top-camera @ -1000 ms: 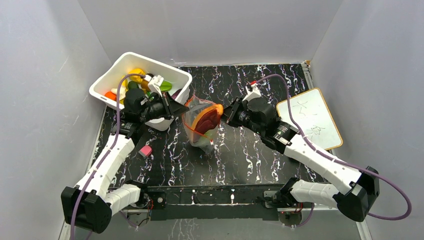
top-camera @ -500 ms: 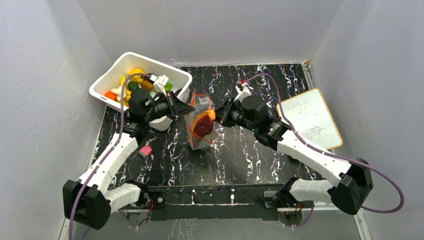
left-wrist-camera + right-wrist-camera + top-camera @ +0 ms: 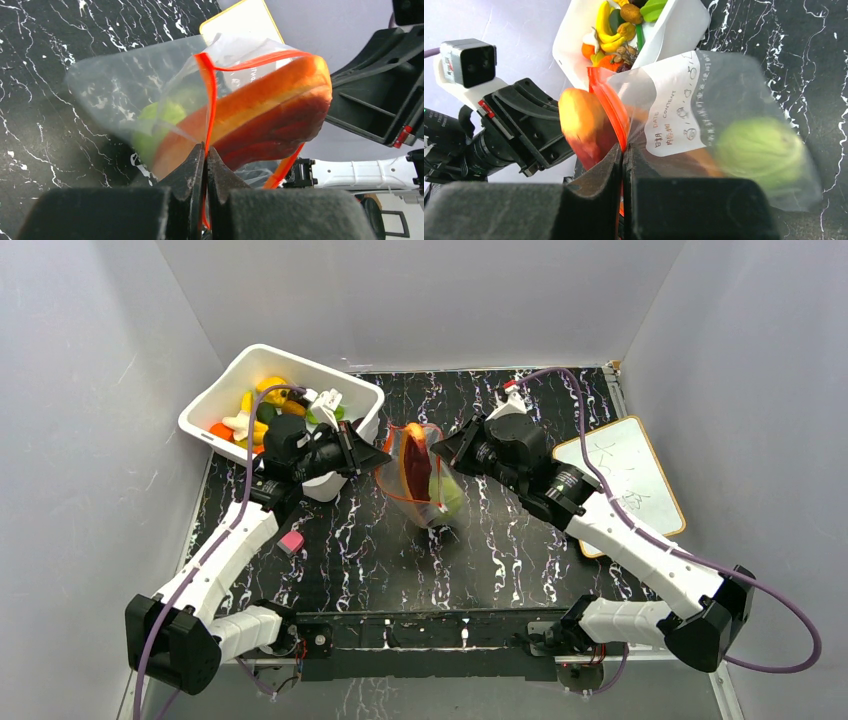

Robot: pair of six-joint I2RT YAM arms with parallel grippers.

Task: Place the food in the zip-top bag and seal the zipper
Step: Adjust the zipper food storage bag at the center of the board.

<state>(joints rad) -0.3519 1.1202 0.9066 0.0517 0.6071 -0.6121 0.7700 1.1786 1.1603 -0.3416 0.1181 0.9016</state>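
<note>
Hard to name the orange-red food piece (image 3: pixel 280 115) bulging from the mouth of the zip-top bag (image 3: pixel 125 95); blurred deeper inside, a green cabbage (image 3: pixel 759 150). Clamped tight on the zipper (image 3: pixel 211 95) from opposite sides: left fingers (image 3: pixel 200 170) and right fingers (image 3: pixel 618 167). Swung since a second ago, bottom end nearer the right fingers.

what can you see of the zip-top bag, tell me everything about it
The zip-top bag is crinkly clear plastic with a white label and a red-orange zipper along its mouth, which is unsealed. It hangs tilted between the arms, right of the white bin, with the shut left gripper and right gripper pinching opposite sides of the mouth. A green round piece sits deep inside; an orange-red piece pokes out.
</note>
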